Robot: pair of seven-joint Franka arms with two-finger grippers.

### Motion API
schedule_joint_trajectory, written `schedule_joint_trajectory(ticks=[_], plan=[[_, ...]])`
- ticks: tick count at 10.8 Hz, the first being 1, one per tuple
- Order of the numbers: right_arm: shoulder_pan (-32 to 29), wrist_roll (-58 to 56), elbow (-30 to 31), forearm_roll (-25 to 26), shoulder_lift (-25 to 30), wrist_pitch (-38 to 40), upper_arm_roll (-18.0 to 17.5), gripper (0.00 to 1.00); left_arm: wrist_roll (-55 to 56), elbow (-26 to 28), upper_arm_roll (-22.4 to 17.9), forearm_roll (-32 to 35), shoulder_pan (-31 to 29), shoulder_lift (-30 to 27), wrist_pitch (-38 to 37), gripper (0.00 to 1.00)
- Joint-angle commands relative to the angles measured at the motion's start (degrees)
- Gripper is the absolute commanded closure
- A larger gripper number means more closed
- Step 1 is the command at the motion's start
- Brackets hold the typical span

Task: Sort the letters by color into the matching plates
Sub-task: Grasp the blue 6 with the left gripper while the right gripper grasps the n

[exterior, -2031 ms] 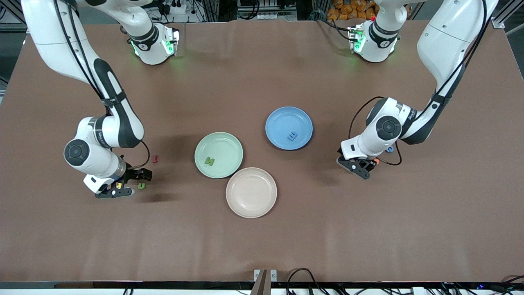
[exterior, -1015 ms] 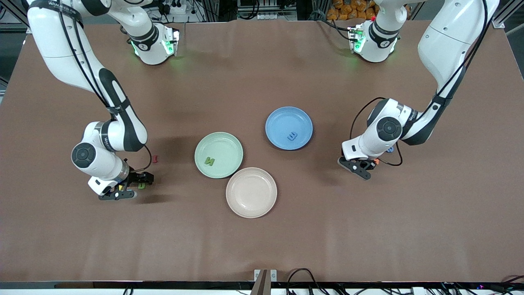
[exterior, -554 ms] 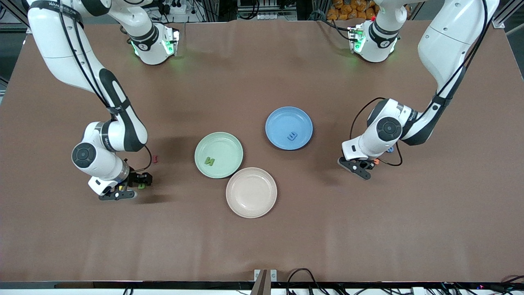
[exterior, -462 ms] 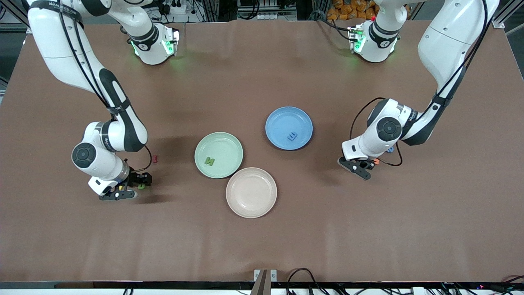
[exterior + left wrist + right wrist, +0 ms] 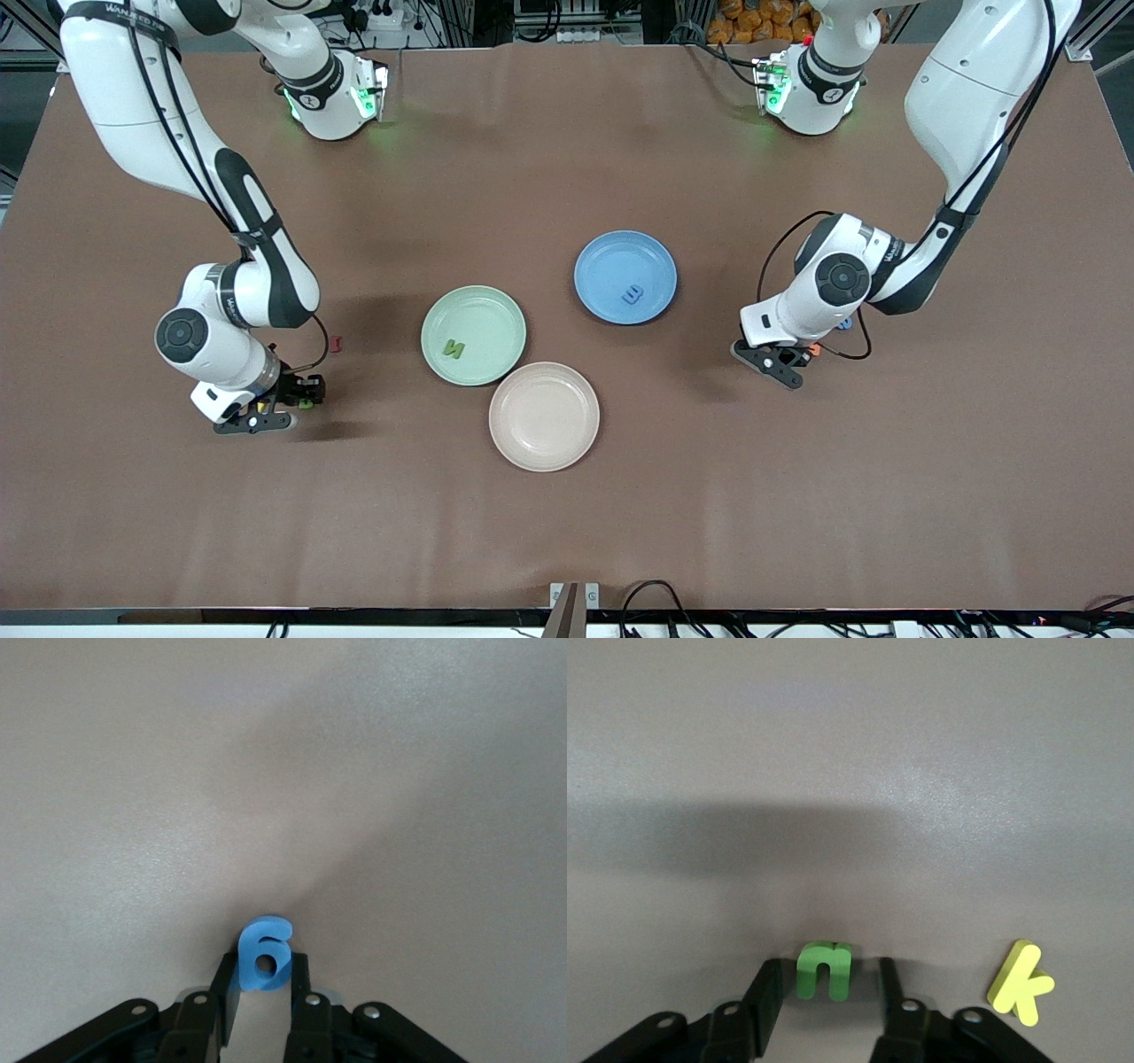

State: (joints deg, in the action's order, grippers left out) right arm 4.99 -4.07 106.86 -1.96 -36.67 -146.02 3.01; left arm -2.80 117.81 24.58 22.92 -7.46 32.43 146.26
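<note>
My left gripper (image 5: 264,973) is shut on a small blue 6 (image 5: 266,954) that stands on the brown table. In the front view this gripper (image 5: 783,361) is low at the end of the arm on the right, and the 6 is hidden under it. My right gripper (image 5: 824,981) is open, down at the table, with a green letter n (image 5: 825,970) between its fingers and a gap on each side. In the front view that gripper (image 5: 292,403) is at the end of the arm on the left. The green plate (image 5: 487,310) holds a green letter (image 5: 454,349). The blue plate (image 5: 611,257) holds a blue letter (image 5: 632,293).
A pinkish-beige plate (image 5: 544,416) lies nearer the front camera than the green one, with nothing in it. A yellow k (image 5: 1021,983) lies beside the right gripper. A red letter (image 5: 336,344) lies close by. An orange letter (image 5: 813,349) and a blue piece (image 5: 843,323) lie by the left gripper.
The right gripper came down over the green n and its fingers have drawn in toward it. The left gripper has shut on the blue 6 and stayed in place.
</note>
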Motion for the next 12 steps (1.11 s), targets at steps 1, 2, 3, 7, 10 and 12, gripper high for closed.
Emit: schedule_joint_trajectory(ticks=[1, 2, 3, 7, 10, 12], plan=[[-0.77, -0.42, -1.48, 0.73, -1.12, -0.23, -0.54, 0.56, 1.13, -0.65, 0.29, 1.7, -0.71, 0.36, 0.69, 1.0], [-0.68, -0.42, -1.48, 0.73, -1.12, -0.23, -0.54, 0.6, 2.09, -0.65, 0.29, 1.69, -0.62, 0.27, 0.6, 1.0], [-0.68, -0.42, -1.48, 0.73, -1.12, -0.23, -0.54, 0.65, 3.66, -0.48, 0.38, 1.69, -0.36, 0.27, 0.6, 1.0], [-0.68, -0.42, -1.48, 0.73, -1.12, -0.23, -0.54, 0.69, 8.32, -0.39, 1.25, 1.78, 0.17, -0.08, 0.43, 1.0], [-0.86, -0.42, -1.48, 0.73, -0.86, -0.06, -0.54, 0.72, 11.49, -0.21, 2.93, 1.69, -0.01, -0.87, -0.01, 1.0], [-1.21, -0.42, -1.48, 0.64, -0.51, 0.29, -0.37, 0.72, 14.47, -0.39, 5.03, 1.43, -0.1, -1.66, -2.55, 1.0]])
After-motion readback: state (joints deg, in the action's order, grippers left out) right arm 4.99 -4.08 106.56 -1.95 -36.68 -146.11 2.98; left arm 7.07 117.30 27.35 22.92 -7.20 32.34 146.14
